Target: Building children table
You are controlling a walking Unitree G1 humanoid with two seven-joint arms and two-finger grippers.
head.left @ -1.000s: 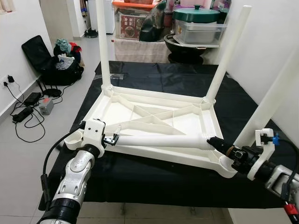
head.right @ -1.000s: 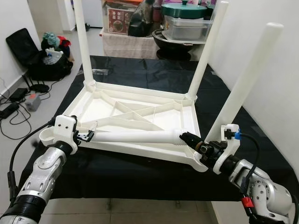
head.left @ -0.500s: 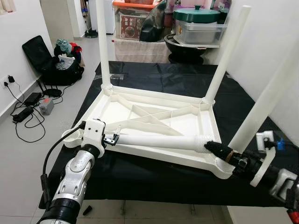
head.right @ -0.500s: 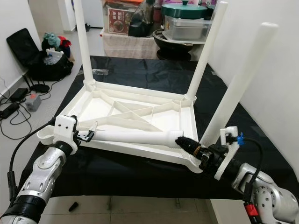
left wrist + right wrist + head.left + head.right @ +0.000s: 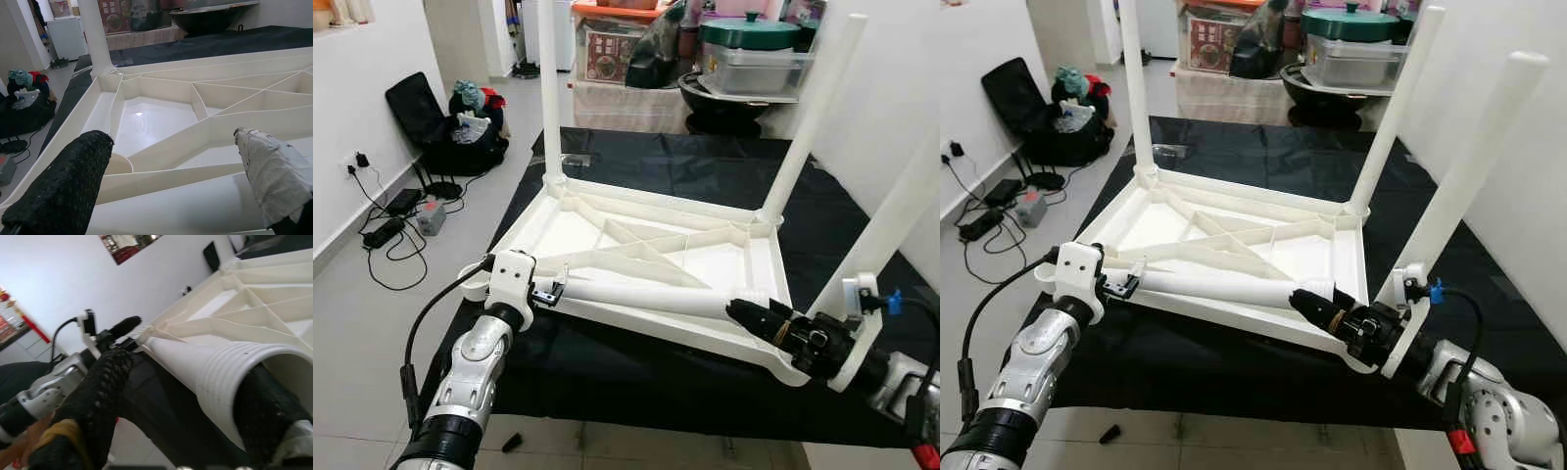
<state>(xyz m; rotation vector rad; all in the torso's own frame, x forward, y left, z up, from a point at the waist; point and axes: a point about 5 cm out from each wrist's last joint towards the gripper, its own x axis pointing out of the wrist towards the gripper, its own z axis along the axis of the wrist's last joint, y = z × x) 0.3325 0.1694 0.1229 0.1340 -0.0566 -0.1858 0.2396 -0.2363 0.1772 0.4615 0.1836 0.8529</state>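
Upturned white children table (image 5: pixel 636 245) laid on black cloth (image 5: pixel 636 372), three legs fitted upright. Loose fourth leg (image 5: pixel 646 296) level across near rim: left gripper (image 5: pixel 551 291) open at one end, right gripper (image 5: pixel 1317 306) open at threaded end.

We see a bright, evenly lit room in both head views, sharp across the frame. The black cloth (image 5: pixel 636 166) carries a dull sheen at its far end, and soft shadows fall inside the white tabletop (image 5: pixel 646 250). In the left wrist view a small glare spot sits on the tabletop, and the near fingers (image 5: pixel 63 188) are blurred. The right wrist view is soft, with its fingers (image 5: pixel 98 391) out of focus.
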